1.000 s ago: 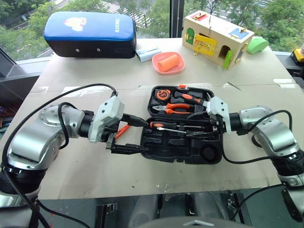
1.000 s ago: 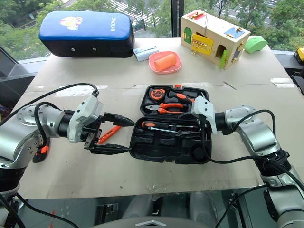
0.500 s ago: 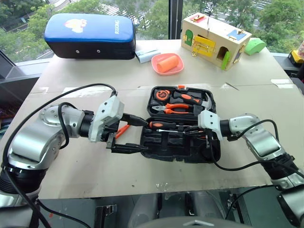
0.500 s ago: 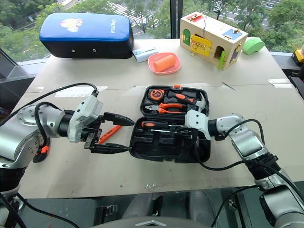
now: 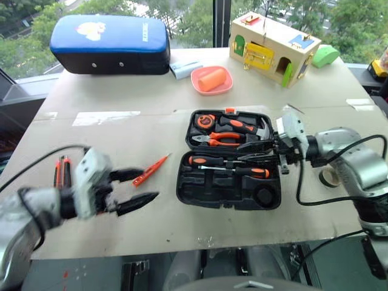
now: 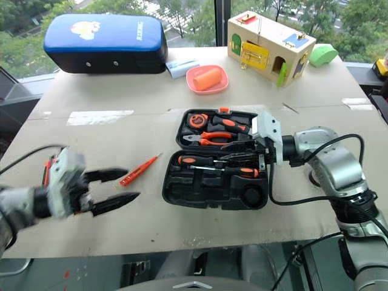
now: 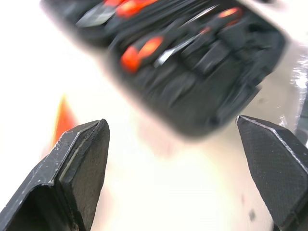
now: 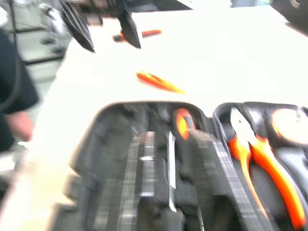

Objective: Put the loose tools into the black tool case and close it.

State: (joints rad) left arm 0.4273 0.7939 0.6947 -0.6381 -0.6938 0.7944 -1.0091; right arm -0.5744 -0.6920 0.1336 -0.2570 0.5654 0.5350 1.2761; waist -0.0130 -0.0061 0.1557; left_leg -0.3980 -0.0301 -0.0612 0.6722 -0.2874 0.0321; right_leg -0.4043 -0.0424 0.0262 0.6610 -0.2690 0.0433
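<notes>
The black tool case [image 5: 188, 182] lies open at the table's middle. Two screwdrivers with black-orange handles, one [image 5: 207, 161] and the other [image 5: 245, 171], lie in its near half. My right gripper [image 5: 241, 154] hovers just above them, pointing left, its fingers apart and empty. My left gripper [image 5: 150, 184] hangs open over bare table left of the case. Just beyond it lies the slim orange tester screwdriver [image 5: 150, 170]. The orange-black utility knife [image 5: 60, 173] lies at the far left. The small dark tape roll [image 5: 329, 176] sits right of the case, behind my right arm.
Hammer, pliers [image 5: 227, 137] and tape measure [image 5: 206, 120] fill the case's far half. At the back stand a blue-topped cushion [image 5: 110, 43], an orange dish [image 5: 212, 79] and a wooden box [image 5: 273, 48]. A person's dark sleeve [image 8: 14, 96] shows past the table.
My left gripper has drawn back left and down, away from the case. My right gripper dipped into the case, left the second screwdriver there and rose again.
</notes>
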